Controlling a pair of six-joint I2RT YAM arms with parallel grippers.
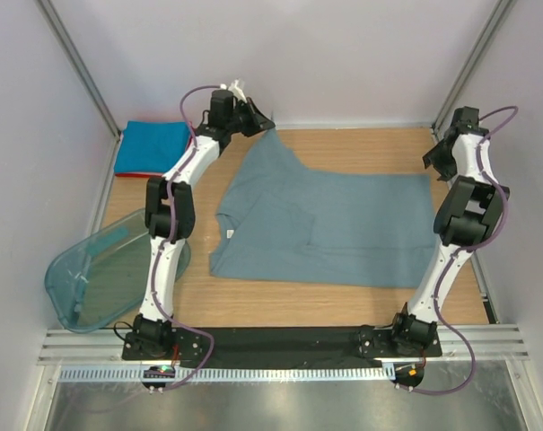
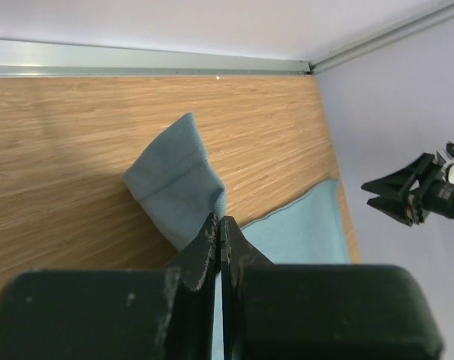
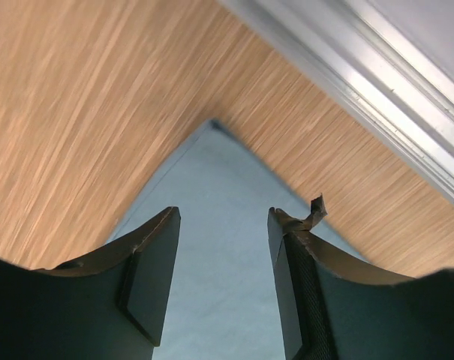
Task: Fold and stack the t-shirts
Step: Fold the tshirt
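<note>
A dusty grey-blue t-shirt (image 1: pixel 334 224) lies spread on the wooden table, with its white neck label (image 1: pixel 231 233) at the left. My left gripper (image 1: pixel 264 124) is at the far side, shut on the shirt's raised sleeve. In the left wrist view the jaws (image 2: pixel 219 221) pinch the cloth and the sleeve (image 2: pixel 174 187) hangs beyond them. My right gripper (image 1: pixel 435 163) is open and empty over the shirt's far right corner. In the right wrist view (image 3: pixel 223 217) that corner (image 3: pixel 219 285) lies between the fingers. A bright blue folded t-shirt (image 1: pixel 153 144) sits on a red one (image 1: pixel 129 171) at the far left.
A translucent teal plastic tub (image 1: pixel 100 274) lies tilted at the near left, beside the left arm. Metal frame rails and white walls close the table at the back and both sides. Bare wood (image 1: pixel 361 148) shows between the shirt and the back wall.
</note>
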